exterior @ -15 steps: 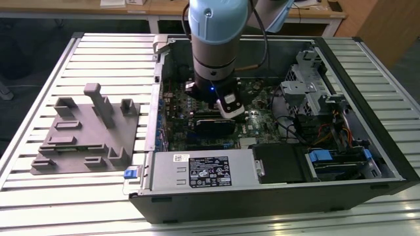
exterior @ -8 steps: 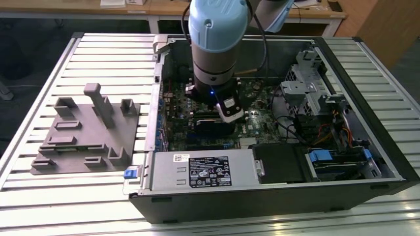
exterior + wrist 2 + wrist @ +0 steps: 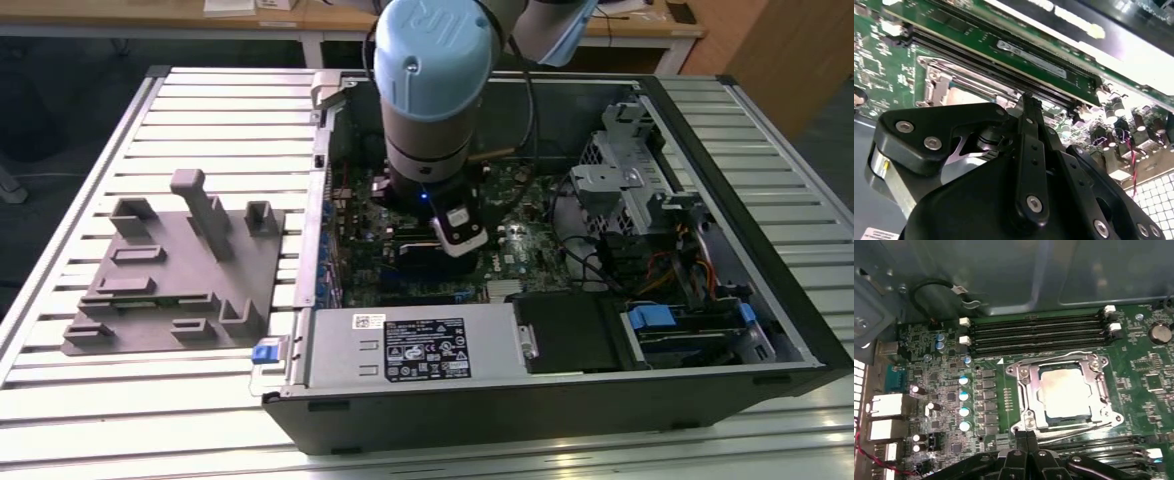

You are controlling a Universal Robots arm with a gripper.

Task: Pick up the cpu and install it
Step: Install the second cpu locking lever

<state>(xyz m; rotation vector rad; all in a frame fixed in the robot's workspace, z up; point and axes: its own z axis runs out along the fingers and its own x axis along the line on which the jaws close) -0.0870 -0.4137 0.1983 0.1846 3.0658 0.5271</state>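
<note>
The cpu (image 3: 1066, 392), a flat square chip with a pale silver top, lies inside the metal-framed socket (image 3: 1021, 390) on the green motherboard in the first wrist view. My gripper (image 3: 1026, 437) hovers just beside the socket's edge with its two thin black fingers pressed together and nothing between them. In the second wrist view the gripper (image 3: 1026, 100) points at the socket (image 3: 934, 75) from close by. In the exterior view the gripper (image 3: 461, 238) hangs down into the open computer case over the board's middle.
A grey moulded tray (image 3: 174, 290) with upright blocks lies outside the case at the exterior view's left. Memory slots (image 3: 1039, 332) run along the socket. The power supply (image 3: 414, 345), drive cage (image 3: 627, 170) and case walls (image 3: 534, 410) surround the board.
</note>
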